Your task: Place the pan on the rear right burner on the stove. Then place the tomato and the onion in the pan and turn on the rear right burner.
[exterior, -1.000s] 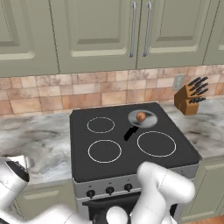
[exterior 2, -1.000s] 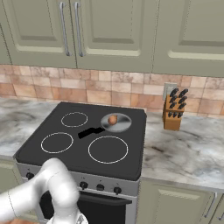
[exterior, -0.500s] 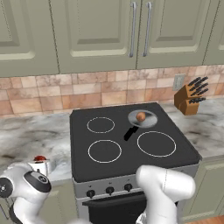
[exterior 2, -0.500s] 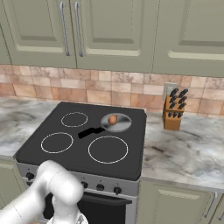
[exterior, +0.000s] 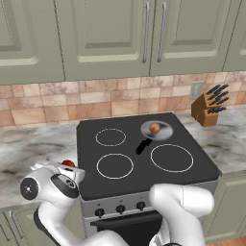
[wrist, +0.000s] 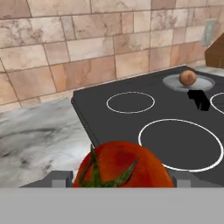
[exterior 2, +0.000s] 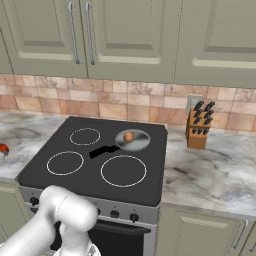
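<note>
In the hand view the tomato [wrist: 120,165] is cut off by the bottom edge at six o'clock, and it sits between the gripper's fingers, so a grip seems likely but contact cannot be seen. In the left base view the arm covers most of the tomato [exterior: 68,163].

A: Item one, right of the cooking surface?
B: Knife block [exterior: 207,109], brown wood, dark handles fanned upward. Stands on the marbled grey countertop [exterior 2: 220,170], close to the wall.

A: Wall finish behind it?
B: Tiled backsplash [exterior: 96,103], tan and terracotta squares. One pale outlet plate [exterior 2: 193,103] just behind the block's top.

A: Overhead?
B: Sage-green upper cabinets [exterior: 110,33], panelled doors, paired vertical steel bar handles [exterior: 153,31] at the centre seam.

A: Below counter level?
B: Matching green base cabinets [exterior 2: 200,232].

A: Countertop to the left?
B: Same marbled grey stone.
</note>
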Robot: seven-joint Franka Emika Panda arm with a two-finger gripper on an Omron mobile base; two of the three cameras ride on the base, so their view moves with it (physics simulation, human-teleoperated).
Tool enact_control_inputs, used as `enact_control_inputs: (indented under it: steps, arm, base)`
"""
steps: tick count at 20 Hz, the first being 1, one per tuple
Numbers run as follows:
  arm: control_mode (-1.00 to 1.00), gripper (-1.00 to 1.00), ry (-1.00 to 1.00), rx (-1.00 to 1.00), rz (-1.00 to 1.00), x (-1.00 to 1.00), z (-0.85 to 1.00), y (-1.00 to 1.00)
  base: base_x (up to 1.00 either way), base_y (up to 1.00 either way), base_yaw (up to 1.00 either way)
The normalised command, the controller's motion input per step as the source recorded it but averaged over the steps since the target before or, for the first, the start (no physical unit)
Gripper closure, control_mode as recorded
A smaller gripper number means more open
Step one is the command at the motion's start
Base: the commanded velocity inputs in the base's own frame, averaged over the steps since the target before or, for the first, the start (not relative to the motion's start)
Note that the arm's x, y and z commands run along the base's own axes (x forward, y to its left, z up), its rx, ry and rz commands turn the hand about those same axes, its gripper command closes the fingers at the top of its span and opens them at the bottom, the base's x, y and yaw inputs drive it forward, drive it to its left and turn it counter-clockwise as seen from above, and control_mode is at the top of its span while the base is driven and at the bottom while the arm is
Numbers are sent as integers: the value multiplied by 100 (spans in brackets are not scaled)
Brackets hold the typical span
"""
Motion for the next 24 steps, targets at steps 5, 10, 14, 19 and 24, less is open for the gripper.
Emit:
enact_control_inputs:
  steps: [5, 10, 14, 19, 24]
  arm:
    - [-100, 100, 0, 21, -19, 17, 44, -66]
    - [-100, 100, 0, 22, -12, 17, 44, -78]
    - [-100, 100, 0, 26, -2, 15, 42, -86]
    - [-100, 100, 0, 30, 0, 11, 40, -92]
    - [-100, 100, 0, 31, 0, 11, 17, -96]
  base:
    - [0, 0, 0]
    - [0, 0, 0]
    - [0, 0, 0]
    - [0, 0, 0]
    - [0, 0, 0]
